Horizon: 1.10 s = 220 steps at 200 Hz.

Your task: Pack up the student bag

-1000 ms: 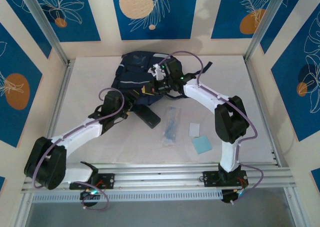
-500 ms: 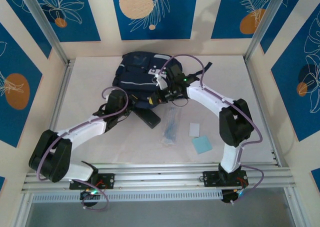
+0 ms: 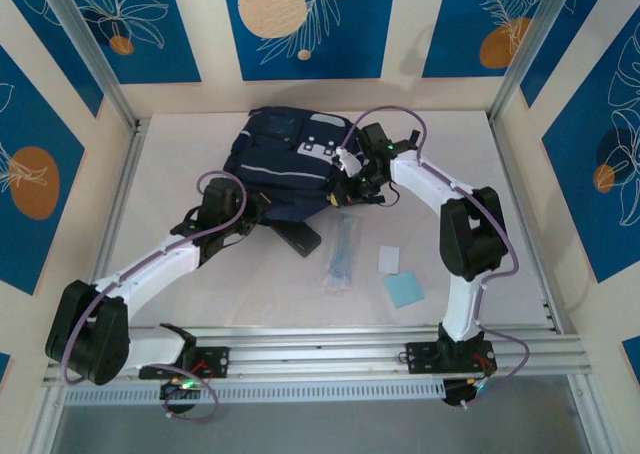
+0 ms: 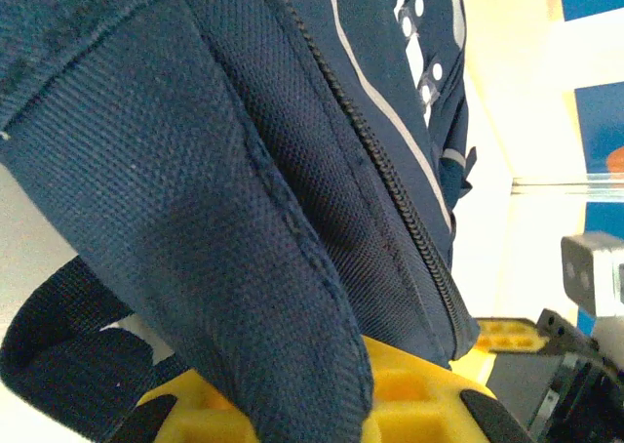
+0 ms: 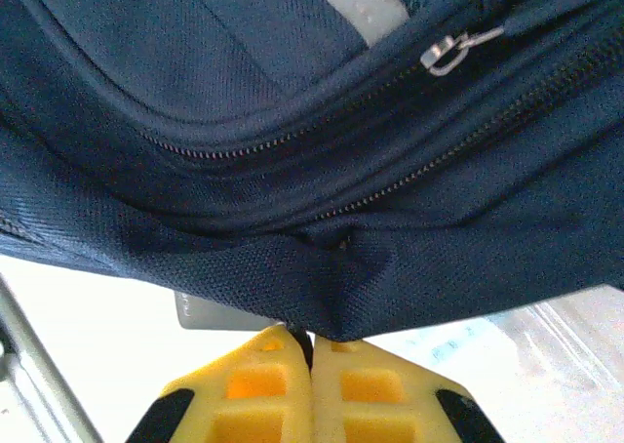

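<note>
We have the left pincer (image 4: 322, 404) nipped on a fold at the near-left edge of the student bag (image 3: 285, 154) and the right pincer (image 5: 312, 350) pinching its near-right hem, the bag lying beyond both at the desk's (image 3: 165, 174) far middle.

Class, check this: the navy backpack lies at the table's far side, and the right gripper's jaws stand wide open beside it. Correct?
No. The right gripper has its jaws shut, pinching a fold of the student bag, as the right wrist view shows. The bag does lie at the far side of the table.
</note>
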{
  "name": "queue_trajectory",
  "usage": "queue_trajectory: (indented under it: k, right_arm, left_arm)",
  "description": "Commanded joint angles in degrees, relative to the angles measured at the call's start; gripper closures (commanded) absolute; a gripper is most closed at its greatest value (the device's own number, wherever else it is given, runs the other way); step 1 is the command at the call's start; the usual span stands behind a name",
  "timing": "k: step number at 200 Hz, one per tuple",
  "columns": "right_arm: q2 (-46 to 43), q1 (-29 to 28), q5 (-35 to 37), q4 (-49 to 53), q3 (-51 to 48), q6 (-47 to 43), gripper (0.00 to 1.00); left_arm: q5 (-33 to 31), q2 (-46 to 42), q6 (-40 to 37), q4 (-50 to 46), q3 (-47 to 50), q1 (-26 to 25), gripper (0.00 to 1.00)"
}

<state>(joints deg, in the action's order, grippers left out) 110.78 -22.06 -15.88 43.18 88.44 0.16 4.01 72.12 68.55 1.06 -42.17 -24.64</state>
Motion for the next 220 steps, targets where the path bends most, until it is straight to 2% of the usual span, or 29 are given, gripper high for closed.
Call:
queue_trajectory:
  k: [1,23,36,52,73,93,119,152,174,199,220]
  right_arm:
    - [3.3,6.1,13.6,2.3,2.6,-1.1,1.0]
    - [5.0,6.4,16.3,-0.1,2.4,-4.0,1.0]
    - [8.0,7.6,16.7,3.9,5.8,-4.2,1.0]
    - [9.7,7.9,14.4,8.8,8.0,-5.2,1.0]
    - [8.7,7.2,11.5,9.7,5.7,-5.5,1.0]
    - [7.8,7.1,16.1,6.0,2.4,-5.6,1.0]
    - [9.1,9.1,23.7,3.1,3.7,-4.9,1.0]
    - [11.0,12.8,26.9,0.6,8.8,-2.2,1.0]
    - [11.0,13.8,21.6,1.2,11.1,0.4,1.0]
    - [6.8,11.6,10.8,-2.0,6.6,1.4,1.0]
    - [1.3,9.3,5.6,-7.3,0.2,3.8,1.0]
  left_arm:
    - [-1.9,-6.7,-4.2,-5.4,-2.3,4.3,1.0]
    - [-0.3,-8.3,-6.0,-7.6,-2.1,6.3,1.0]
    - [0.0,-9.1,-7.8,-10.0,-2.9,7.4,1.0]
    - [-0.3,-9.8,-9.7,-12.4,-3.7,8.9,1.0]
    - [-0.9,-10.4,-10.0,-12.1,-3.1,10.1,1.0]
    - [0.9,-10.2,-10.1,-11.3,-2.6,11.9,1.0]
    - [3.1,-10.2,-13.4,-13.3,-4.0,15.1,1.0]
    - [4.9,-10.7,-17.8,-16.5,-5.7,19.9,1.0]
    - [7.6,-9.8,-21.1,-16.0,-5.8,20.6,1.0]
    - [17.8,-4.3,-24.3,-11.0,-4.8,20.5,1.0]
    - [25.1,1.2,-27.6,-8.1,-4.4,20.4,1.0]
